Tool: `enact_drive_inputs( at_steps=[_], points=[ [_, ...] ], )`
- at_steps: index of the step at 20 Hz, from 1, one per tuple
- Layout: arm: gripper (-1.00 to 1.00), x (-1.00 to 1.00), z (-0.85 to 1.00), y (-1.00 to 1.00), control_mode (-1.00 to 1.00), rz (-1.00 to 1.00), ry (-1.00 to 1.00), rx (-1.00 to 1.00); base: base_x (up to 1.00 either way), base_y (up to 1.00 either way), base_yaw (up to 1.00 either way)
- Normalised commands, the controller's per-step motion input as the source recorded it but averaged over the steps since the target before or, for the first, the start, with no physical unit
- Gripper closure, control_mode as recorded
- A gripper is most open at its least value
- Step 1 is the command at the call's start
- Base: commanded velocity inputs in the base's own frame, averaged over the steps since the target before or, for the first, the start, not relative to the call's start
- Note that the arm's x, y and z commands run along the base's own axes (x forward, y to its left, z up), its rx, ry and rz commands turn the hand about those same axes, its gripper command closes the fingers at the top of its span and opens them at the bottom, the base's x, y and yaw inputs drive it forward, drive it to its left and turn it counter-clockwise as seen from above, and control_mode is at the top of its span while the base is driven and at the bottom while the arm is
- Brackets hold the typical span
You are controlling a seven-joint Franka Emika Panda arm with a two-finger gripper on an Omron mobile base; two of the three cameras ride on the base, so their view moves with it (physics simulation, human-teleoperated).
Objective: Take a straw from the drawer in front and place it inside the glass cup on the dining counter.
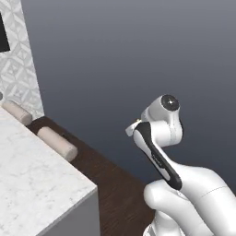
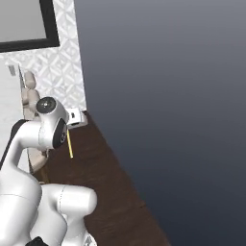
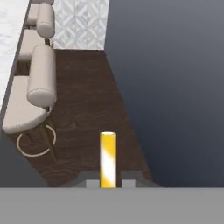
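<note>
The straw [image 3: 108, 158], yellow with pale stripes, stands between my two fingertips, and my gripper [image 3: 108, 183] is shut on it. In the right base view the straw [image 2: 70, 144] hangs down from the gripper [image 2: 68, 129] over the dark wood floor, just right of my arm. The dining counter [image 1: 37, 184], white marble with grey veins, fills the lower left of the left base view, and its edge [image 3: 11, 17] shows at the hand view's top left. My gripper is off to the counter's side, not above it. The glass cup is on the counter at the right base view's upper left; the drawer is out of view.
Beige padded stools [image 1: 57, 143] [image 3: 41, 76] line the counter's edge. A strip of dark wood floor [image 3: 87, 105] runs between them and the empty dark grey background [image 2: 168, 96]. A patterned tile wall [image 3: 78, 22] closes the far end.
</note>
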Motion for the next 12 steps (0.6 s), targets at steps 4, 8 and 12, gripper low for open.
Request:
enact_drive_inputs(
  at_steps=[4,8,12],
  points=[
    [1.0,0.0,0.0,0.0,1.0,0.0,0.0,0.0,1.0,-0.58,0.53],
    [1.0,0.0,0.0,0.0,1.0,0.0,0.0,0.0,1.0,-0.54,0.55],
    [1.0,0.0,0.0,0.0,1.0,0.0,0.0,0.0,1.0,-0.5,0.53]
  ],
)
